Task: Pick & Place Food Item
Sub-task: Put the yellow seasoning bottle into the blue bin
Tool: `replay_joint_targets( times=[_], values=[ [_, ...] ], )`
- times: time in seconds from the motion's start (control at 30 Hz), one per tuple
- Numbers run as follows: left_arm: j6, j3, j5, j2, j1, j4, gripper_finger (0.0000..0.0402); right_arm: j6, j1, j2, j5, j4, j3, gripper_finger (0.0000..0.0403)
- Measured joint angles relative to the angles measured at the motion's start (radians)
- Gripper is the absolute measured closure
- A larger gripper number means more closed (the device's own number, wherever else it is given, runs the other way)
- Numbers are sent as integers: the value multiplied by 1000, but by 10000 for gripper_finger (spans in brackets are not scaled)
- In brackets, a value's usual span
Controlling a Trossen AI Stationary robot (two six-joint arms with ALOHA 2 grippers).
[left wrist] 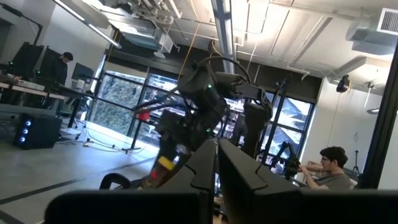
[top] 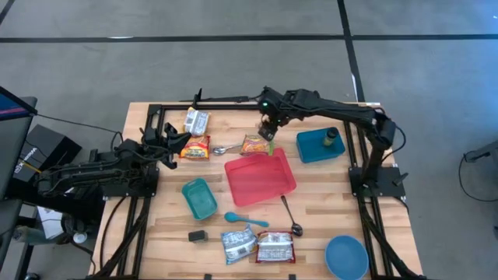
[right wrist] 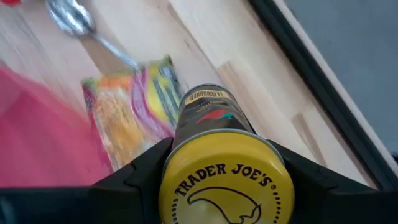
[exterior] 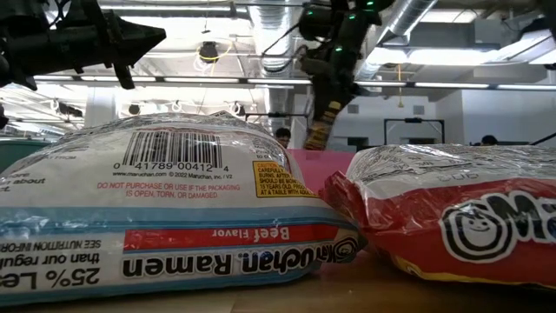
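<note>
The right end effector (right wrist: 224, 163) pinches a Trader Joe's jar (right wrist: 214, 152) with a round yellow lid and dark label; most of the jar's body is hidden behind that lid. Below it lie a crinkled orange-and-yellow food packet (right wrist: 127, 109), beside a shiny metal spoon (right wrist: 78, 23), and a smooth red tray (top: 259, 178) on the wooden tabletop (right wrist: 249, 62). The left end effector (top: 180, 141) rests near a red ramen packet (top: 195, 147), its two dark fingers pressed together
</note>
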Motion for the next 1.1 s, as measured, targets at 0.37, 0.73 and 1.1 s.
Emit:
replay_joint_targets(
  times=[0.37,0.73,1.1],
  values=[
    [0,0,0,1,0,1,389,100,-33,-301,4,-3,-231,189],
    [0,0,0,1,0,1,389,223,-34,-441,65,-249,-278,189],
    [0,0,0,1,0,1,389,248,-101,-422,85,-308,-278,189]
  ],
)
